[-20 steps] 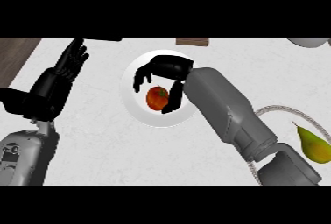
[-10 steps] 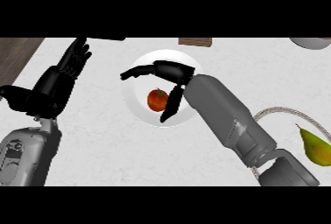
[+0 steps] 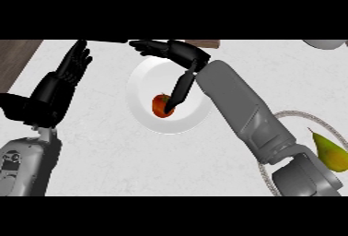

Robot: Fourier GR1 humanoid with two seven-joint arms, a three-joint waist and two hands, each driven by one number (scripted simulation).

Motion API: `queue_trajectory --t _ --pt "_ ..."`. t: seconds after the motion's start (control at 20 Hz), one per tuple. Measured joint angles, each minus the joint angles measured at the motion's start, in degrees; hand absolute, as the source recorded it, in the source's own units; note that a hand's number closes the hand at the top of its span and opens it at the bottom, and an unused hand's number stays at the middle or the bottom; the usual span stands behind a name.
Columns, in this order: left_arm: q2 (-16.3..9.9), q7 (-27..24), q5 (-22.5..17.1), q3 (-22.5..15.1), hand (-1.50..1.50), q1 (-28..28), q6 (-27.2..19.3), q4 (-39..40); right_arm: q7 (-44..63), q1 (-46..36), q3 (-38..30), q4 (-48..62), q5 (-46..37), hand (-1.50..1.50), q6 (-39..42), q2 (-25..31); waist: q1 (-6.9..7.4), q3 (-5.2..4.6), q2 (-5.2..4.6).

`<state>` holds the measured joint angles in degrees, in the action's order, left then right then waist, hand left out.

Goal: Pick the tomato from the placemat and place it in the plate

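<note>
1. The tomato [image 3: 162,105] lies inside the white plate [image 3: 145,78], toward its lower half and a little left of centre. By that, the placing looks done and only the retreat is left.
2. The right hand [image 3: 178,51] is spread wide and holds nothing. Most of its fingers fan out over the plate's upper rim, while one digit [image 3: 179,90] hangs straight down and its tip appears to touch, or sit just beside, the tomato's right side.
3. Main risk, as I judge it: if the hand pulls away sideways, that low digit could nudge the tomato, which is round and would roll toward the plate's rim or over it.
4. A second risk is the grey forearm, which crosses over the plate's right edge; a low swing back could catch the rim and shift the plate.
5. Rising straight up first would be the safer exit.
6. The left hand [image 3: 62,78] rests open at the view's left, fingers up, apart from the plate.
7. Room: bare table [image 3: 108,152] lies below and left of the plate. To the right, a pear [image 3: 330,152] sits on the placemat [image 3: 293,113], near the right elbow. The dark table edge shows at upper left.
</note>
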<state>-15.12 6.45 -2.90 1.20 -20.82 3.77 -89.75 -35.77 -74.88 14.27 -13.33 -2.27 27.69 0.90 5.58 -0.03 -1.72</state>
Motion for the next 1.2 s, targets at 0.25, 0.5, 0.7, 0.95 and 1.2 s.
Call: queue_trajectory --t 0.25,0.5,0.7,0.95,1.2 --pt "-0.14 -0.29 0.1 0.3 0.0 -0.37 0.05 -0.07 1.72 -2.13 -3.37 3.28 2.54 -1.5 2.79 3.91 0.15 0.02 -0.57" --pt "0.49 0.11 0.26 -0.29 0.0 -0.94 -0.13 -0.57 2.03 -2.5 -4.68 3.84 3.36 -1.5 4.82 8.85 0.75 0.1 -1.23" --pt "0.45 0.08 0.18 -0.46 0.0 -1.5 0.21 -0.97 2.22 -2.12 -4.9 3.55 3.39 -1.5 5.73 12.37 1.67 0.17 -1.87" --pt "0.94 0.5 0.14 -0.99 0.0 -2.16 0.21 -1.55 2.19 -1.79 -4.97 2.64 3.31 -1.5 6.11 15.48 2.54 0.25 -2.37" --pt "0.83 0.52 -0.21 -1.0 0.0 -2.11 0.69 -1.98 1.77 -0.73 -4.61 1.47 2.94 -1.5 6.31 18.36 3.35 0.31 -2.79"
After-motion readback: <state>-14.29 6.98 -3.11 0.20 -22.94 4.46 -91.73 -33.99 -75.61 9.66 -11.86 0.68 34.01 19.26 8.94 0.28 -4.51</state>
